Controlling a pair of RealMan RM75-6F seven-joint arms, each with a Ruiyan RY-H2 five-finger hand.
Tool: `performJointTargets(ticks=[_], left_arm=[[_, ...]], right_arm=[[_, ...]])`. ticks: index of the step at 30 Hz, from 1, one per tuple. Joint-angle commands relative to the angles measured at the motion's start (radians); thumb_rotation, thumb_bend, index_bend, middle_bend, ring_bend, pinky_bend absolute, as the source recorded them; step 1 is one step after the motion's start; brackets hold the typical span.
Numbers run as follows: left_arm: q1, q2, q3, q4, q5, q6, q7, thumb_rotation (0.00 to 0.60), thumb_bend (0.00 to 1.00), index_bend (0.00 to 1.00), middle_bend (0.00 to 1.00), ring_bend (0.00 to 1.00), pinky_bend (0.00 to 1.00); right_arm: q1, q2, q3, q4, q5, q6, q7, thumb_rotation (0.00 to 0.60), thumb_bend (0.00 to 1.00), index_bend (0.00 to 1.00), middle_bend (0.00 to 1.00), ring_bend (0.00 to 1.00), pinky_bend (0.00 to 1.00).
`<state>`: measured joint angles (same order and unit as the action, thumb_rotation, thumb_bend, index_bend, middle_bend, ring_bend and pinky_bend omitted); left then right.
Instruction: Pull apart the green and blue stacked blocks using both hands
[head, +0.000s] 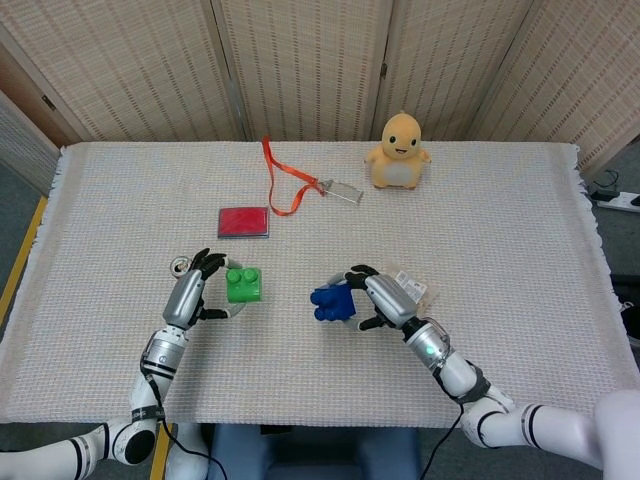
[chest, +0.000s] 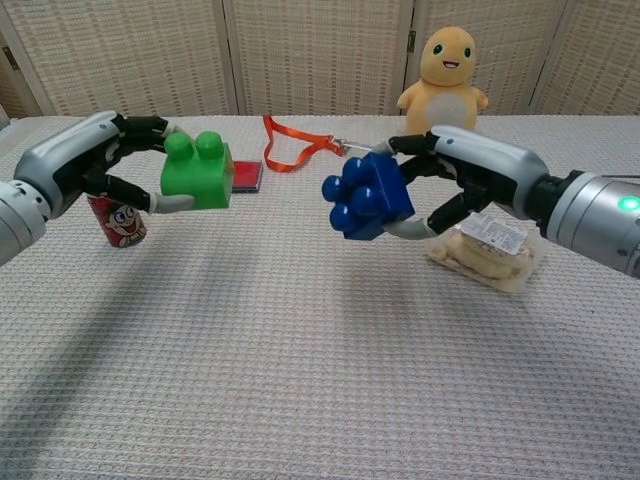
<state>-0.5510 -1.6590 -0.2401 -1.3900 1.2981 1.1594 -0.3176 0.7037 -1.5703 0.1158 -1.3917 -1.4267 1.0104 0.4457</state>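
Observation:
The green block (head: 243, 285) (chest: 197, 172) and the blue block (head: 333, 302) (chest: 367, 196) are separated, with a clear gap of table between them. My left hand (head: 192, 291) (chest: 100, 160) grips the green block from its left side, held above the cloth. My right hand (head: 385, 299) (chest: 470, 178) grips the blue block from its right side, studs tilted toward the camera in the chest view. Both blocks hover above the table at about the same height.
A soda can (chest: 119, 221) stands just behind my left hand. A snack packet (chest: 487, 245) lies under my right hand. Farther back lie a red wallet (head: 244, 221), an orange lanyard with a clear badge (head: 290, 188) and a yellow plush toy (head: 398, 150).

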Motion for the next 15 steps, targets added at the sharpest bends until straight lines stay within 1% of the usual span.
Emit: performJointTargets(ticks=[1, 7, 11, 15], left_arm=[[0.013, -0.016, 0.028, 0.053, 0.017, -0.005, -0.042, 0.6, 0.31, 0.4, 0.71, 0.2, 0.0], [0.02, -0.065, 0.049, 0.17, 0.021, -0.031, -0.131, 0.6, 0.31, 0.4, 0.71, 0.19, 0.0], [0.025, -0.09, 0.059, 0.227, 0.029, -0.042, -0.191, 0.6, 0.31, 0.4, 0.71, 0.19, 0.0], [0.025, -0.105, 0.064, 0.262, 0.038, -0.054, -0.235, 0.6, 0.31, 0.4, 0.71, 0.19, 0.0]], right_arm=[[-0.03, 0.087, -0.003, -0.095, 0.098, -0.034, -0.181, 0.6, 0.36, 0.77, 0.57, 0.35, 0.12], [-0.031, 0.09, 0.001, -0.099, 0.16, -0.067, -0.277, 0.6, 0.36, 0.77, 0.57, 0.34, 0.12], [-0.026, 0.075, -0.004, -0.1, 0.18, -0.089, -0.33, 0.6, 0.36, 0.77, 0.57, 0.34, 0.12], [-0.025, 0.056, 0.001, -0.101, 0.189, -0.093, -0.355, 0.6, 0.36, 0.77, 0.57, 0.34, 0.12]])
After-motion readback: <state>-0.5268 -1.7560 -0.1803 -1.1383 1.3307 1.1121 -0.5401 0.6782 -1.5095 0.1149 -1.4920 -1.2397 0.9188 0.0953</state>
